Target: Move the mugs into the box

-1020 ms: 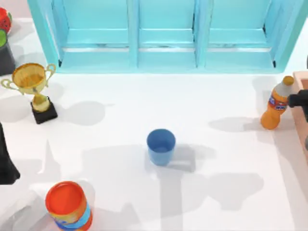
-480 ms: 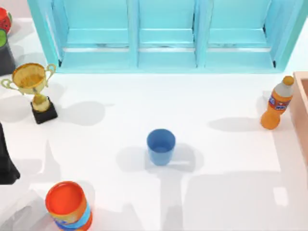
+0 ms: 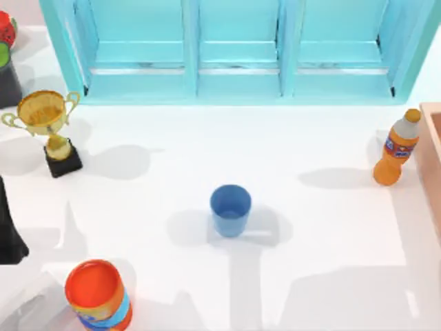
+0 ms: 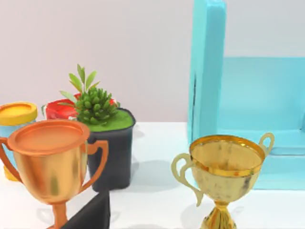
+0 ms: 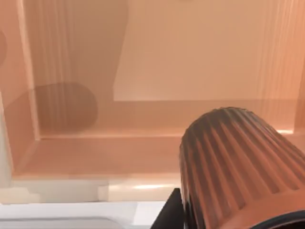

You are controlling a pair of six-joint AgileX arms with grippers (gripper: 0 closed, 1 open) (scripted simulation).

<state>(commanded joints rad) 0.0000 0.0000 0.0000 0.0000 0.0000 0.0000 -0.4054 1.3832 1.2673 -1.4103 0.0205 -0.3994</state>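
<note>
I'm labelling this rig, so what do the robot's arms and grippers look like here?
The left arm is a plain black shape at the top view's left edge. The left gripper and right gripper each show a black angular piece, with no markings or cables visible.

Top camera: overhead, looking down on the worktop [image 3: 310, 227], cabinet [image 3: 234, 48] at the far edge.

Left wrist camera: low, near worktop level, facing the gold trophy [image 4: 226, 174] and cabinet post [image 4: 206, 71] at close range; both also appear in the top view's left part.

Right wrist camera: very near, looking into the box [image 5: 143, 71], a brown mug [image 5: 238, 162] close against the lens; the top view shares just the box's edge at its right.
</note>
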